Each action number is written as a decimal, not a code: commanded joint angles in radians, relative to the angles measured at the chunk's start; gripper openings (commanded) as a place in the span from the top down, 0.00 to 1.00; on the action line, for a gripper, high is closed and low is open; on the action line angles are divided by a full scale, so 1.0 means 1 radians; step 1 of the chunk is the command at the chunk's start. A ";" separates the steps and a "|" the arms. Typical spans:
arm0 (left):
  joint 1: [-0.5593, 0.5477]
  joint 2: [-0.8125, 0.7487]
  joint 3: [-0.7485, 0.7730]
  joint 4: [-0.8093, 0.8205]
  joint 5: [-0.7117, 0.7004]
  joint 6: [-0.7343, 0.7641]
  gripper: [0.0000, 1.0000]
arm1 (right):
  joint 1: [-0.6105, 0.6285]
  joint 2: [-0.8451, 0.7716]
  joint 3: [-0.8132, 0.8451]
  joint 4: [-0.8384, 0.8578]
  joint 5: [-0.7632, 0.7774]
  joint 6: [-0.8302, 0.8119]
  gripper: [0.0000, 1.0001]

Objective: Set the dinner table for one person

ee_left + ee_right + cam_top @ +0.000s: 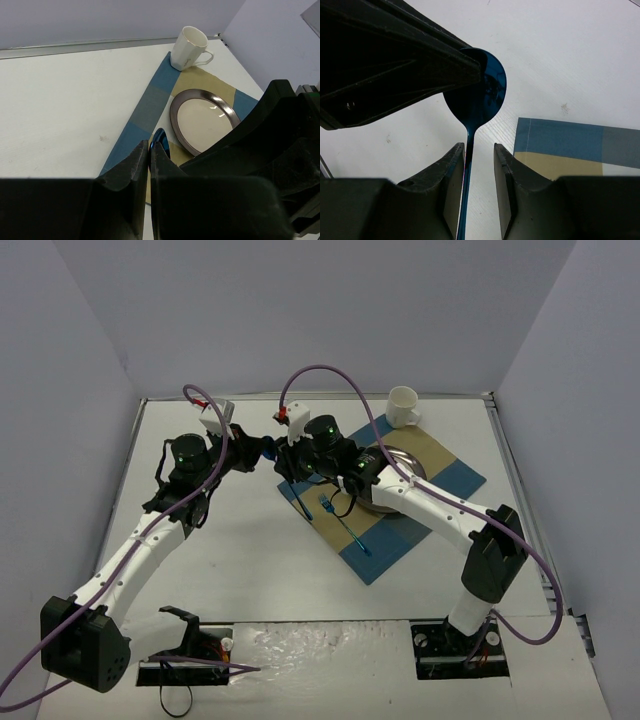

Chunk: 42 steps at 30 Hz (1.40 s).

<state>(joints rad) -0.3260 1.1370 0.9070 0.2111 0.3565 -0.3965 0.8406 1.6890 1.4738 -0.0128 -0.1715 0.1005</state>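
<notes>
Your large white rectangular dinner table (220, 570) fills the overhead view, with the checked blue-and-tan cloth placemat (455, 475) toward 2 o'clock. Only the left wrist view bares the round grey-rimmed plate (202, 120) — white ceramic mug (192, 47) at its 12. The left gripper (150, 150) pinches the glossy blue spoon (477, 97) by its bowl; the right gripper (479, 160) has its fingers apart — handle between.

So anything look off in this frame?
The placemat lies skewed, diagonal to the dinner table edges. Also the spoon is midair, bowl pinched by the left gripper, handle between open fingers of the right gripper.
</notes>
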 commanded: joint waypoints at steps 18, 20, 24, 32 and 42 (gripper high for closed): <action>0.001 -0.017 0.008 0.087 0.000 0.013 1.00 | 0.018 -0.077 -0.027 0.034 0.066 -0.050 0.99; 0.001 -0.017 0.007 0.088 0.007 0.017 0.95 | 0.018 -0.093 -0.038 0.033 0.091 -0.071 1.00; 0.001 -0.017 0.010 0.085 0.024 0.016 0.68 | 0.017 -0.126 -0.065 0.026 0.127 -0.128 1.00; 0.001 -0.044 0.032 0.035 0.009 0.033 0.23 | -0.016 -0.209 -0.144 -0.030 0.202 -0.232 1.00; 0.018 -0.145 0.066 -0.117 -0.211 0.147 0.11 | -0.302 -0.256 -0.259 -0.131 0.182 -0.344 1.00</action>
<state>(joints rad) -0.3250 1.0579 0.9016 0.1142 0.2758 -0.3340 0.6674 1.4680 1.2235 -0.1147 -0.0138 -0.1562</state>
